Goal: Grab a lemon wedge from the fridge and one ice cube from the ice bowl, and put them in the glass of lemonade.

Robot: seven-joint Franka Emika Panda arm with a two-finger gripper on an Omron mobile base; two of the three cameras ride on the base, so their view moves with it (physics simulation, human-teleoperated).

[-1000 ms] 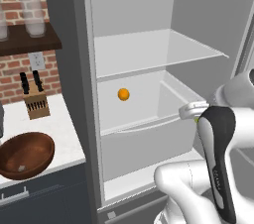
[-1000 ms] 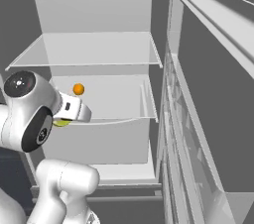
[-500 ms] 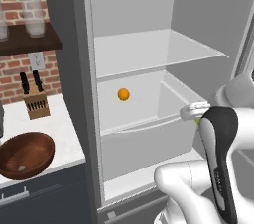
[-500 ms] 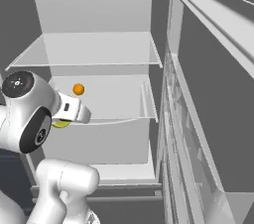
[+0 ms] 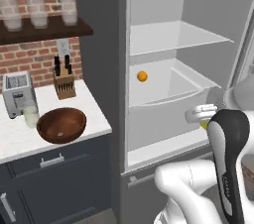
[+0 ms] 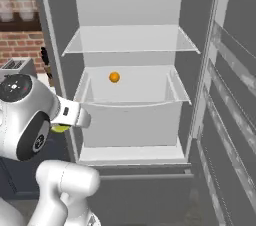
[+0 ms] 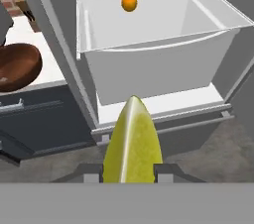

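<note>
- Arm [image 5: 188,188]: glossy white rounded links, lower right of the left base view; lower left of the right base view.
- Dark link [image 5: 229,153]: black glossy curved cover with faint grey lettering along its length, right edge of the left base view.
- Joint cap [image 6: 15,89]: dark grey disc with small pale markings, left of the right base view.
- Hand [image 6: 70,114]: white block bearing a small dark mark.

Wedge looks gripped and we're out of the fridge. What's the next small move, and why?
Probably swing left toward the counter: the gripper holds the lemon wedge outside the open fridge, while the glass of lemonade stands by the ice bowl.
</note>
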